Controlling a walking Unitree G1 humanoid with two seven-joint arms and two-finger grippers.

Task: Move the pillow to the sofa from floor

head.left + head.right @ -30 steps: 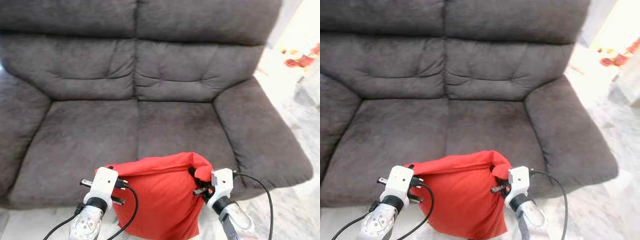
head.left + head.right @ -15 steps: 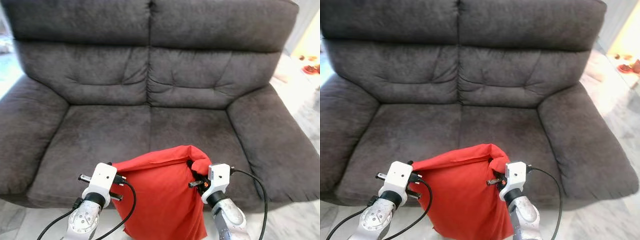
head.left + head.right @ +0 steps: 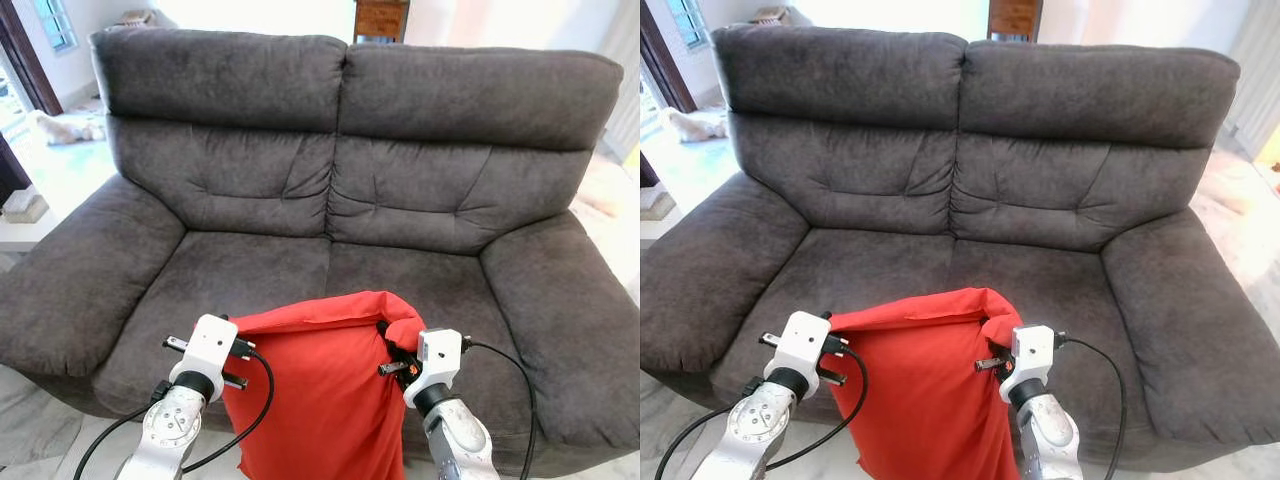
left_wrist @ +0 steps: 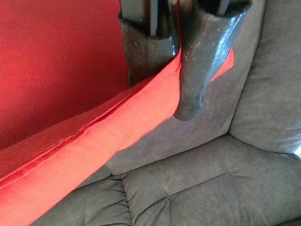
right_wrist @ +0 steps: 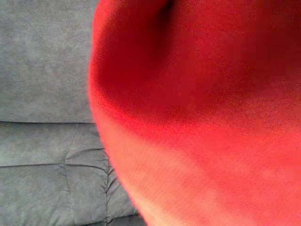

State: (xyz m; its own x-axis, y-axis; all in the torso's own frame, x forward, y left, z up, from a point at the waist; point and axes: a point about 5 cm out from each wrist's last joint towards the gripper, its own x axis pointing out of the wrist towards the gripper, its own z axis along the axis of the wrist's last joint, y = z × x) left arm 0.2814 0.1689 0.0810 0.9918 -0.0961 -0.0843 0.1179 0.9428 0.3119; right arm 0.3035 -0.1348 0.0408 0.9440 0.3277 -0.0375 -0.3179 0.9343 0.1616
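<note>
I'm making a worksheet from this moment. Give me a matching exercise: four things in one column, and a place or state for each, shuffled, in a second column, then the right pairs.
1. red pillow
2. left gripper
3. dark grey sofa
4. right gripper

A. stands in front of the robot
B. at the pillow's right top corner
C. hangs between both grippers
D. pinches the pillow's left top edge

Pairs: 1-C, 2-D, 3-A, 4-B

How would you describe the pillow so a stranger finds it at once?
Find the dark grey sofa. Before its seat, the left tool and right tool hold up the pillow by its top corners. It is bright red.
</note>
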